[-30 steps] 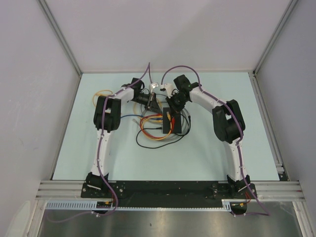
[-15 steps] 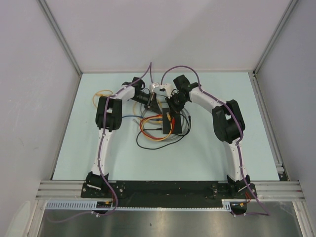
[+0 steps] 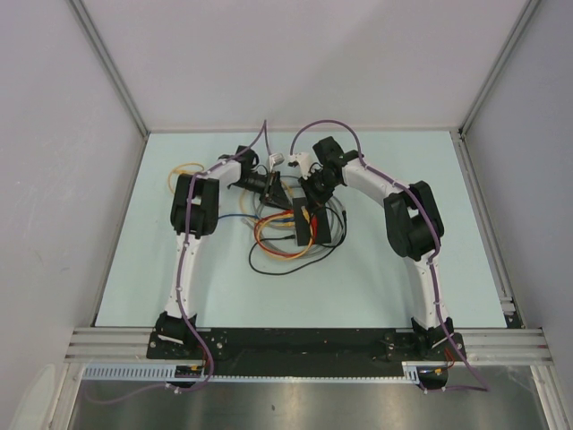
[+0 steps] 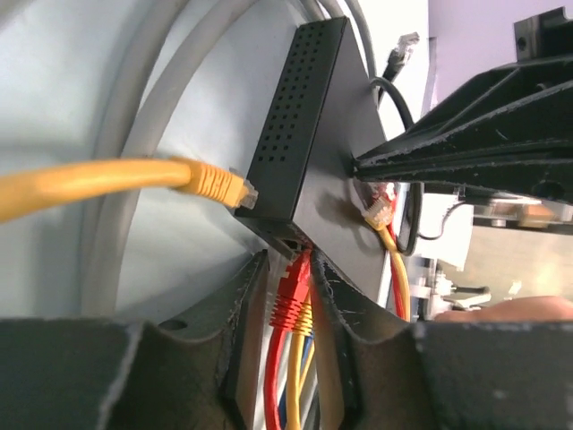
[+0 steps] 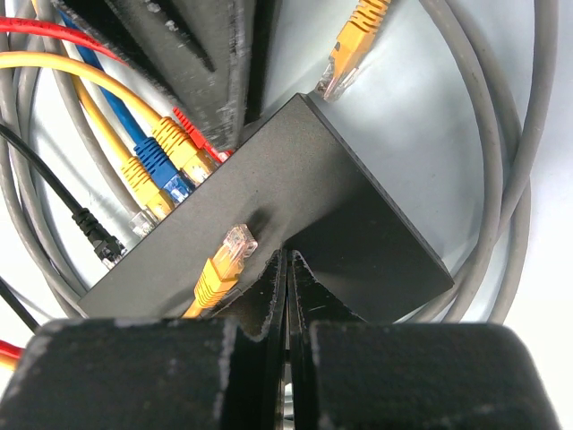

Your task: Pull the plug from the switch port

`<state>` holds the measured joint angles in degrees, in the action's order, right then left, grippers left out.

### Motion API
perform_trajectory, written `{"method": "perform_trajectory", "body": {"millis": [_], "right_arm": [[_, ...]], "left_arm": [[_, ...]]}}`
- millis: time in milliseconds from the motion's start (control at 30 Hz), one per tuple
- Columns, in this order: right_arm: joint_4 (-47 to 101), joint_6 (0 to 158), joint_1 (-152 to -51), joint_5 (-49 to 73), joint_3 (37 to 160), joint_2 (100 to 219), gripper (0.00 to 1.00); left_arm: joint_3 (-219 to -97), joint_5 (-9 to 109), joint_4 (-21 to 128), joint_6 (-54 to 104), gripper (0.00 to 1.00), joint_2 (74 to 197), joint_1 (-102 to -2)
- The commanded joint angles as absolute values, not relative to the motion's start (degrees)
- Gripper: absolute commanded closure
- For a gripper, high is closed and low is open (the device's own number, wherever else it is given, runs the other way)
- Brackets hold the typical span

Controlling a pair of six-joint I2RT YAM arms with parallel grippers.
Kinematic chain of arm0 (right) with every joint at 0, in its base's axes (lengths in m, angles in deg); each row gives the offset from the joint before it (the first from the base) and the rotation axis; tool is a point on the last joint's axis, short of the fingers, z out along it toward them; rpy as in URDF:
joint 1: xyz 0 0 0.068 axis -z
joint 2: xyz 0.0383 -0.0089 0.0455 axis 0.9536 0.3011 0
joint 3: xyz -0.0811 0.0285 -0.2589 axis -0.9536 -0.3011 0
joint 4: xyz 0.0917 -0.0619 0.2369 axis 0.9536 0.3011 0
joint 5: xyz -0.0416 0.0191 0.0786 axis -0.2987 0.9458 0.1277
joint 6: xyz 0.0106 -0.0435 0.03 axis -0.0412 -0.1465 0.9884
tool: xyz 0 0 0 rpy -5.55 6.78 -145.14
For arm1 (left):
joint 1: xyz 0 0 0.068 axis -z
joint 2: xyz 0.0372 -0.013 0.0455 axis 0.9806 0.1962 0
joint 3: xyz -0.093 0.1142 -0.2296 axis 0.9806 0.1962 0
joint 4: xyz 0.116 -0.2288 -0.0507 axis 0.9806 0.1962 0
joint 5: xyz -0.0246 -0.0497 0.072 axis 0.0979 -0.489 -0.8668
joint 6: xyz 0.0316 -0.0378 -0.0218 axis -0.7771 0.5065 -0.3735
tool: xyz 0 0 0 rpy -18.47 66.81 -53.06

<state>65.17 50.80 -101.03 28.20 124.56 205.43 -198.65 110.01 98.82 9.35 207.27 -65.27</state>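
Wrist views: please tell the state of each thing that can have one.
Left hand: open, flanking the red plug.
Right hand: shut, tips on the switch.
Red plug: seated in a switch port.
Yellow plug on the switch top: unplugged.
Orange plug beside the switch: unplugged.

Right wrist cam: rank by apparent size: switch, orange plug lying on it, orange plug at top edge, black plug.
1. switch
2. orange plug on the switch, orange plug at top edge: alike, second one cropped, so unranked
3. black plug
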Motion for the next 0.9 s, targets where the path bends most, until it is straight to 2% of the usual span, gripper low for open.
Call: {"method": "perform_trajectory", "body": {"millis": [0, 567, 700, 833, 867], "right_arm": [[70.46, 49.36, -100.95, 22.45, 120.23, 209.78, 1.0], [70.37, 49.36, -101.3, 22.1, 120.23, 210.13, 1.0], [70.11, 49.36, -101.3, 22.01, 120.06, 210.04, 1.0], [70.02, 49.27, -101.39, 21.92, 120.06, 210.04, 1.0], [70.02, 49.27, -101.39, 21.92, 120.06, 210.04, 1.0]], "left_arm": [[-195.92, 111.55, 98.24, 9.1, 0.69, 206.69, -65.68], [-199.78, 108.21, 99.91, 9.19, 0.7, 208.71, -63.66], [-200.14, 107.16, 100.09, 9.01, 0.78, 208.71, -63.3], [-200.57, 107.59, 100.96, 7.79, 0.99, 208.8, -63.39], [-201.1, 107.77, 101.4, 7.17, 1.0, 208.89, -63.65]]}}
